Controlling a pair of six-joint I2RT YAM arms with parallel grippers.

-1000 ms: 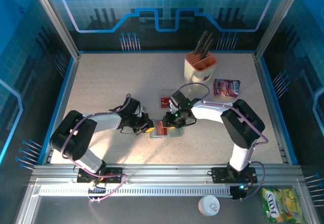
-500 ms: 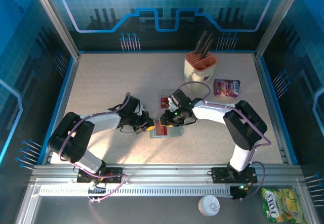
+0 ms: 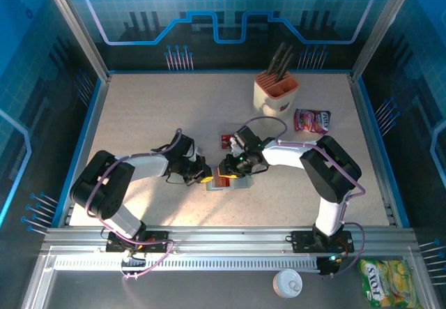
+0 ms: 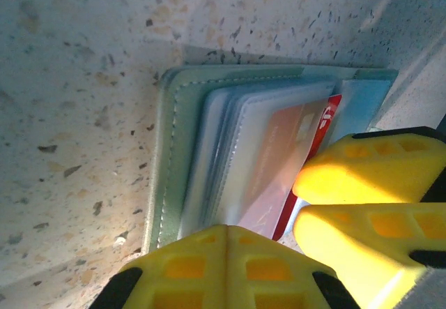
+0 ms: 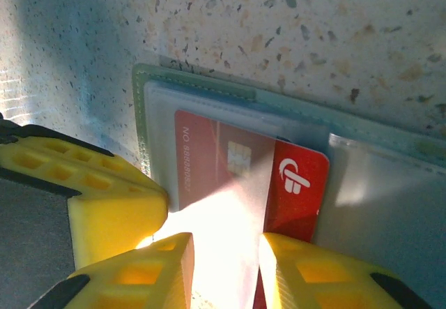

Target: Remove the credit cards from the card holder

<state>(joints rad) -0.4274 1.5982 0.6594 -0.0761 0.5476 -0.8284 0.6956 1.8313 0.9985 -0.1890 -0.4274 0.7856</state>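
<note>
Presently, the red plastic credit card (image 5: 300, 183) protruding from the grey-green bifold card holder (image 5: 195, 82) lies beneath the parted right gripper (image 5: 224, 246); the left gripper (image 4: 226, 243) has its fingers together.

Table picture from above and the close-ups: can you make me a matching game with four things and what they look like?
Things:
1. wallet
2. card
3. knife block
4. snack packet

Looks:
A. pink and crinkly
B. cream with an orange top
C. grey-green, lying open
D. red, partly out of a clear sleeve

Pairs: 1-C, 2-D, 3-B, 4-A
</note>
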